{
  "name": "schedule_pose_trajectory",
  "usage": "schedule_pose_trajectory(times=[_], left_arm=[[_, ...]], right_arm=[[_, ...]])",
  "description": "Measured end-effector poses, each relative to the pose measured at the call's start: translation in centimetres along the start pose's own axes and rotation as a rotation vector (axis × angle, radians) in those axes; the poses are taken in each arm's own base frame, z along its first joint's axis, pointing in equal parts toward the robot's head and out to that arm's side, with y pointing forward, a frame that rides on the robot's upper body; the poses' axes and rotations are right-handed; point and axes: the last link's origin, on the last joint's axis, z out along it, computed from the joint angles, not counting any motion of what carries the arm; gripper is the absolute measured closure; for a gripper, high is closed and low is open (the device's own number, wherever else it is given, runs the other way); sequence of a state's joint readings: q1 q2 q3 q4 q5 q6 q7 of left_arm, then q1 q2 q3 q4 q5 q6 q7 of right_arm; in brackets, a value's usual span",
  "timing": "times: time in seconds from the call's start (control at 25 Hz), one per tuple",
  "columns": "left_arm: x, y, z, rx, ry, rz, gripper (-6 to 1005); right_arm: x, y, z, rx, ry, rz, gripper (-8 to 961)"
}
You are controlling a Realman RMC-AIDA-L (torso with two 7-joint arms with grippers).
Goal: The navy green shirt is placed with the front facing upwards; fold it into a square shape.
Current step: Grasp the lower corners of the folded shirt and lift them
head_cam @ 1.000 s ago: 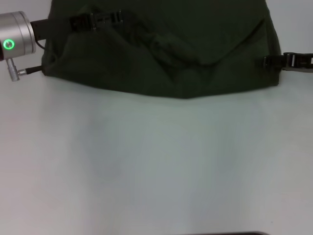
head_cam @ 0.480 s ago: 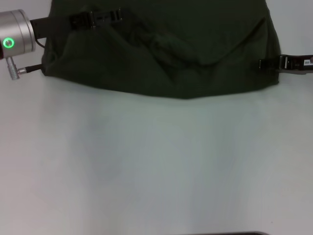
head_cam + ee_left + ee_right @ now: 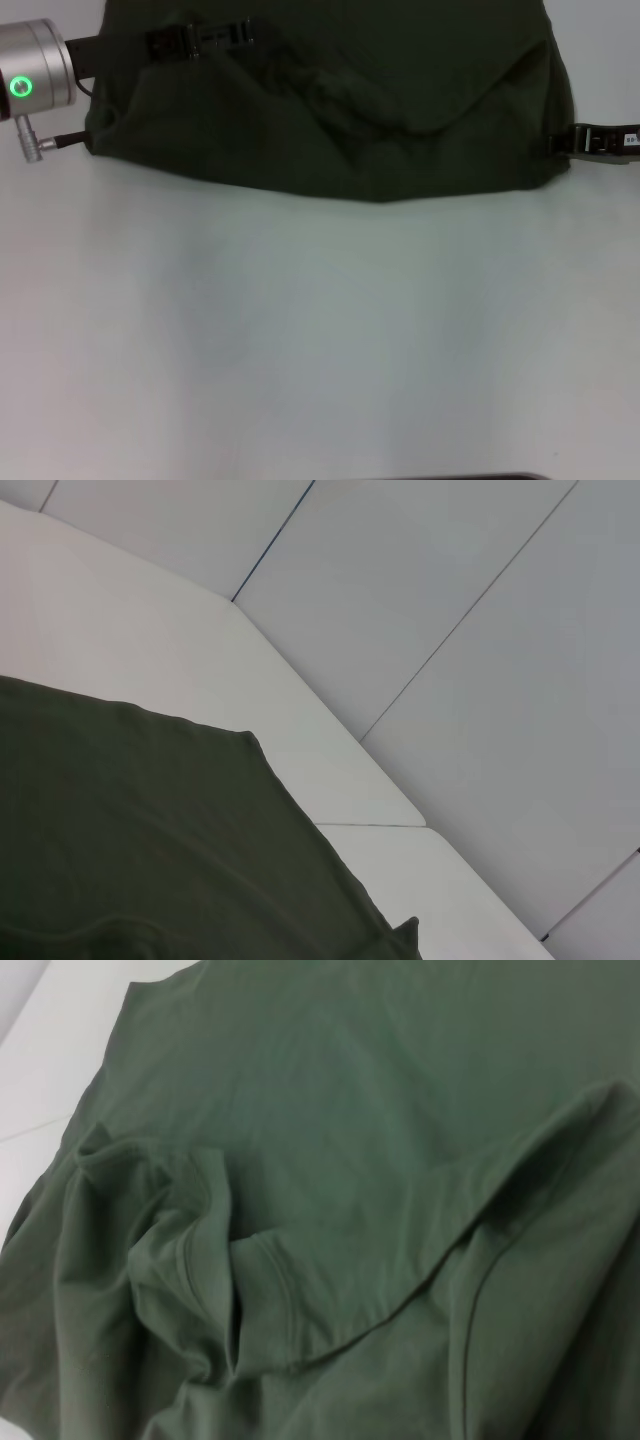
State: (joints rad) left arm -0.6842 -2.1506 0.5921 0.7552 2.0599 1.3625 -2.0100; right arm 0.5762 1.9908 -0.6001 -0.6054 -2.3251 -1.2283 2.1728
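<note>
Head view, navy green shirt (image 3: 340,100) bunched on white table (image 3: 320,330), left end effector (image 3: 205,38) and right end effector (image 3: 590,140) at its edges, grip unclear

- The dark olive-green cotton shirt (image 3: 330,100) is lying rumpled across the far part of the white flat counter (image 3: 320,340), its near edge running from left to right.
- The left claw (image 3: 205,38) is sitting over the shirt's far left portion.
- The right claw (image 3: 600,140) is sitting just beside the shirt's right edge.
</note>
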Motion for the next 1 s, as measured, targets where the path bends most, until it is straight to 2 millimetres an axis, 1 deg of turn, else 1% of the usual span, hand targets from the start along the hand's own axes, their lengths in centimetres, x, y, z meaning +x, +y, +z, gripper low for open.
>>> schedule_pose_trajectory(times=[0.32,0.48,0.6,0.76,1.0], left_arm=[[-0.3,-0.2,-0.2,0.008,-0.018,0.004,152],[-1.1,-0.5,-0.4,0.018,-0.05,0.008,151],[-1.7,-1.0,-0.9,0.049,-0.074,0.014,151],[-2.5,-2.3,-1.8,0.12,-0.12,0.028,151],[-2.4,-4.1,-3.3,0.221,-0.14,0.051,151]], right_arm=[[0.1,-0.4,-0.4,0.007,-0.012,0.006,907],[-0.1,-0.6,-0.5,0.016,-0.018,0.006,927],[-0.1,-0.7,-0.6,0.018,-0.021,0.008,927],[-0.1,-0.7,-0.6,0.018,-0.026,0.012,927],[0.0,-1.0,-1.0,0.02,-0.029,0.019,927]])
